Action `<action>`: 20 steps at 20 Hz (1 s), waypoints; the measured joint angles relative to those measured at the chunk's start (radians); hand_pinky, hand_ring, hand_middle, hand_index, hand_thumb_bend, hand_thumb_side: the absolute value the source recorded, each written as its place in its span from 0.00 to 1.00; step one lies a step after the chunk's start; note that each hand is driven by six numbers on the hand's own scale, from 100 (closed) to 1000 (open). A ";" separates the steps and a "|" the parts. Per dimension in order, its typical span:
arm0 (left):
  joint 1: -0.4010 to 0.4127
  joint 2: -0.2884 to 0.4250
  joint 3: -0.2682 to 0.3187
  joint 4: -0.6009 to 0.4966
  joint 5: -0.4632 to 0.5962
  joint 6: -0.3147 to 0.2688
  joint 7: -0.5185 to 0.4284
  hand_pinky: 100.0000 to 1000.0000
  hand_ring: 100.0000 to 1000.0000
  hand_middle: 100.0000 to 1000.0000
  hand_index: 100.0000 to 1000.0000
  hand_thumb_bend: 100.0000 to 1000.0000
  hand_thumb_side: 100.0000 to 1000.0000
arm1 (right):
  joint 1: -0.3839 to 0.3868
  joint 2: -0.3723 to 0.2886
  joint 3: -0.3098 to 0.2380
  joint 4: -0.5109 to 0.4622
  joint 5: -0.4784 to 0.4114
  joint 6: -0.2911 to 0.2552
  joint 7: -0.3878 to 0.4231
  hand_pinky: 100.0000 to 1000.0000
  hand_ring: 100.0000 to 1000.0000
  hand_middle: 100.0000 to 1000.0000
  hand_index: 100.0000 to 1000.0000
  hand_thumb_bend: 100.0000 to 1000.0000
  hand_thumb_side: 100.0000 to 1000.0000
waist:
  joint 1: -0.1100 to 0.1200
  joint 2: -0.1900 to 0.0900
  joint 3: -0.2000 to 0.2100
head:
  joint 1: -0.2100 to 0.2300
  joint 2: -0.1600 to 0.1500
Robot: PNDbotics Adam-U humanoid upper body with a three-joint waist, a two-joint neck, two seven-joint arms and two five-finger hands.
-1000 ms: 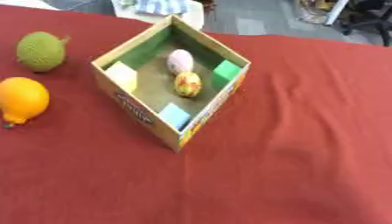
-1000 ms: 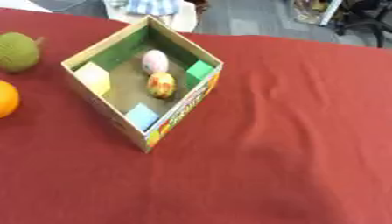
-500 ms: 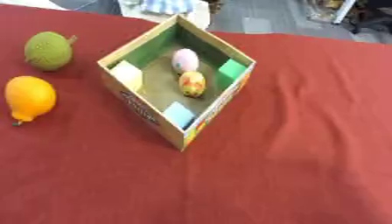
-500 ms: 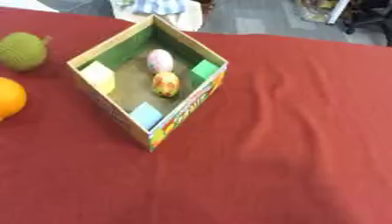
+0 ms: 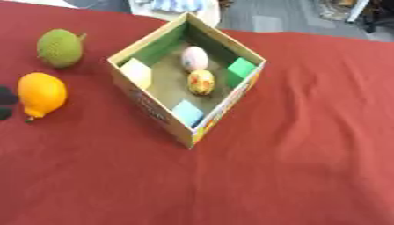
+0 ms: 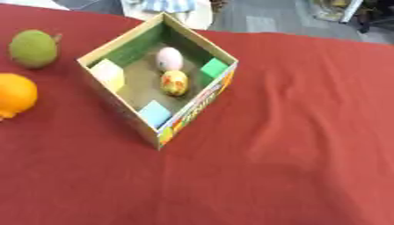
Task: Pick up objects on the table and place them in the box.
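You have a square box (image 5: 158,114) sitting cornerwise on the red tabletop (image 5: 308,145). Inside it lie a pink egg shape (image 5: 194,58) and a yellow spotted egg shape (image 5: 201,81), touching each other, with small cubes of yellow, green and blue in the corners. To the box's left you see a green bumpy fruit (image 5: 60,47) and, nearer you, an orange fruit (image 5: 41,93), both out on the cloth. Something dark (image 5: 6,101) shows at the left edge beside the orange fruit; you cannot tell what it is. No robot hand is clear enough for you to judge its fingers. Past the far edge is grey floor (image 5: 277,19).
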 measured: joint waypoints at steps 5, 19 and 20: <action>-0.062 0.000 -0.040 0.000 -0.035 0.027 -0.117 0.92 0.92 0.87 0.95 0.02 0.13 | -0.003 0.000 0.008 0.000 0.000 0.000 0.000 1.00 0.00 0.66 0.78 0.00 0.48 | 0.000 0.000 -0.001 | 0.000 0.007; -0.200 -0.021 -0.092 0.000 0.043 0.195 -0.269 0.93 0.93 0.88 0.95 0.00 0.13 | -0.003 0.000 0.028 0.000 0.027 0.000 0.000 1.00 0.00 0.66 0.78 0.00 0.48 | 0.000 -0.003 -0.002 | 0.000 0.014; -0.207 -0.025 -0.095 0.000 0.047 0.215 -0.283 0.93 0.94 0.88 0.95 0.00 0.13 | -0.003 0.000 0.028 0.000 0.028 0.000 0.000 1.00 0.00 0.66 0.78 0.00 0.48 | 0.000 -0.005 -0.004 | 0.000 0.014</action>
